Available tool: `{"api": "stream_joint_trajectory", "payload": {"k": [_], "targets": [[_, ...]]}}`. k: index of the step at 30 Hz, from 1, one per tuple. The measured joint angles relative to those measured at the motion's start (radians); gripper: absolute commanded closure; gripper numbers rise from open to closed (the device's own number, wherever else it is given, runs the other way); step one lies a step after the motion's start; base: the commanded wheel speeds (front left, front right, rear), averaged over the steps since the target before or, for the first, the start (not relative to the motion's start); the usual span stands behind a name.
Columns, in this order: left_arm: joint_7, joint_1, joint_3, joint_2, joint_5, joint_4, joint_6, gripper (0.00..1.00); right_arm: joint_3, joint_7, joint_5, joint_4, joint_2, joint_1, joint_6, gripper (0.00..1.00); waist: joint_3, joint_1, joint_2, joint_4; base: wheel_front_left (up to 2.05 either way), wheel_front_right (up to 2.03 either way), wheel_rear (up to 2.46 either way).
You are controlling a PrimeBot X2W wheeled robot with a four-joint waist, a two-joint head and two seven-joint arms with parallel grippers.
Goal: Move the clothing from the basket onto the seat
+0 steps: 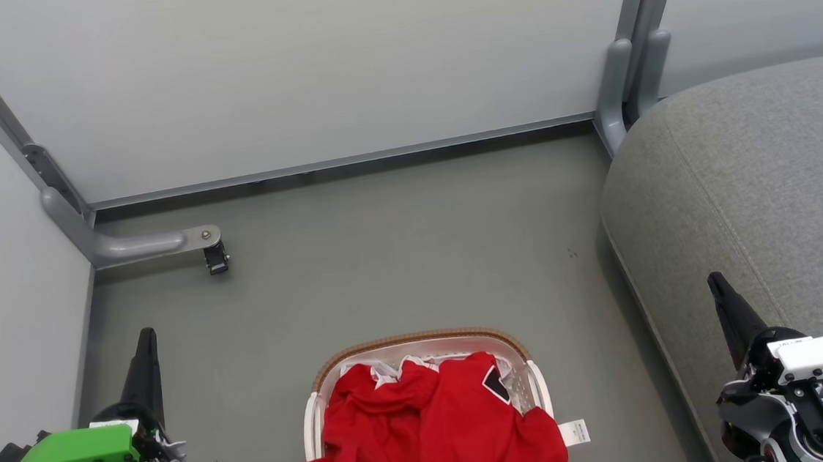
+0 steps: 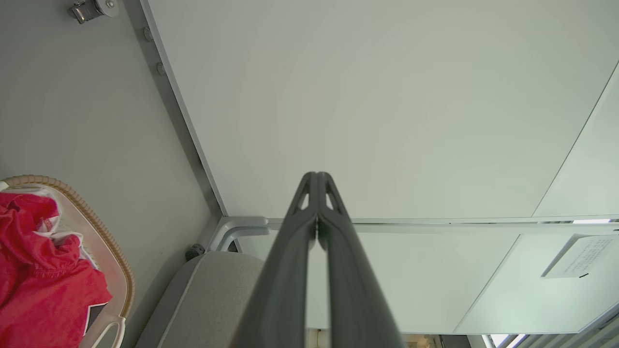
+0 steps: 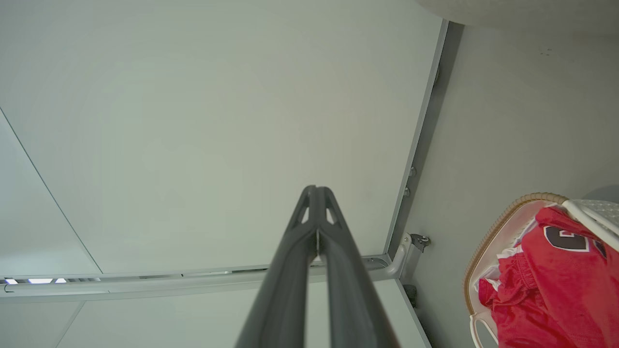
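Smooth grey floor (image 1: 399, 261), enclosed by pale wall panels (image 1: 296, 71). Basket (image 1: 420, 340) stands on the floor beside the grey seat (image 1: 767, 181). Red clothing (image 1: 434, 420) is heaped inside the basket. Left gripper (image 2: 316, 179) and right gripper (image 3: 316, 191): fingers pressed together, gripping nothing.

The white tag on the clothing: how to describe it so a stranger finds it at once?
Find the big grey sofa at the right of the head view, then the white basket on the floor left of it, heaped with red jerseys. At the heap's right edge a small white tag sticks out toward the sofa: the only flat white rectangle there.
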Motion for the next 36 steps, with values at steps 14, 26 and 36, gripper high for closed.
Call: {"api": "stream_joint_trajectory", "payload": {"k": [14,26,36], "targets": [[-0.001,0.012,-0.002,-0.004,0.0,0.021,0.001,0.0,0.001,0.0,0.0,0.018,0.006,0.013,0.0,0.0,0.0,0.0,0.0,0.0,0.0,0.0,0.0],[-0.046,0.054,-0.048,-0.01,0.009,0.025,0.003,0.0,0.028,-0.045,-0.015,0.038,0.014,0.05,0.0,0.0,0.0,0.0,0.0,0.0,0.0,0.0,0.0],[-0.091,0.07,-0.077,-0.009,0.068,-0.01,0.005,0.0,0.031,-0.09,-0.09,0.032,0.013,0.056,0.0,0.0,0.0,0.0,0.0,0.0,0.0,0.0,0.0]]}}
